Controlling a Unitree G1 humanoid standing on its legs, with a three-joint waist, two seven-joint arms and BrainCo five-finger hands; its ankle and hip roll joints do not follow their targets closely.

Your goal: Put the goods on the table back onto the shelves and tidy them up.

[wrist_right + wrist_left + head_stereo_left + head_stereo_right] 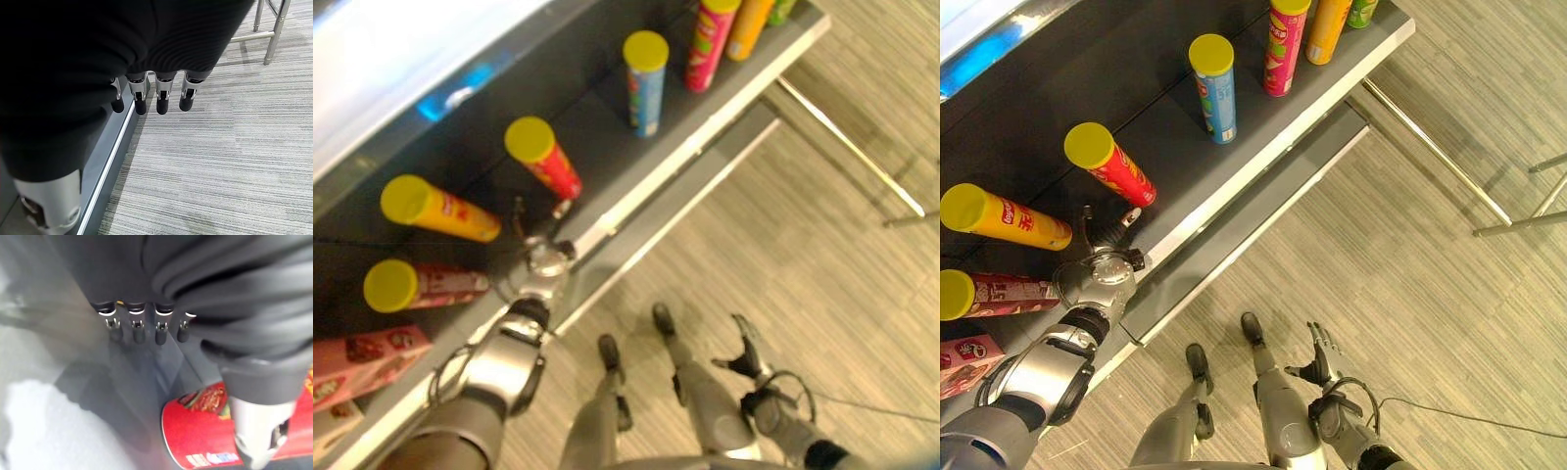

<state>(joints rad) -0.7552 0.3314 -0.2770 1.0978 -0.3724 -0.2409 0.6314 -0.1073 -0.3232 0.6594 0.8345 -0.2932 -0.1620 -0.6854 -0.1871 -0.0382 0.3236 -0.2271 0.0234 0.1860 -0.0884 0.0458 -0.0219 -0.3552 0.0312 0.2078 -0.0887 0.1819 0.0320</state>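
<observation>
Red canister (1112,164) is standing on the grey shelf (1234,176), yellow lid uppermost, and the left robot hand (1108,233) is sitting right at its foot, on the side nearer the shelf's front edge. That is the relation the coming move is hanging on: the canister is lying just ahead of the fingertips, its long axis running upright off the shelf board, so the hand is meeting it low on the body instead of at the lid. In the left wrist view the fingers (137,328) are reaching out straight in a row over the grey board, and the thumb (259,431) is lying across the red wall of the canister (205,431); nothing is closing around it, so the hand is reading as spread, not gripping. The left forearm is coming up from the shelf's front edge, wrist bent toward the back.

Other canisters are lining the same shelf: a yellow one (1001,217) and a dark red one (994,292) toward the left end, a blue one (1214,86) and a pink one (1283,44) toward the right end. The right robot hand (1320,354) is hanging well off the shelf over the striped floor (1430,313), fingers (161,100) straight, carrying nothing. The left arm is plainly the nearer one.
</observation>
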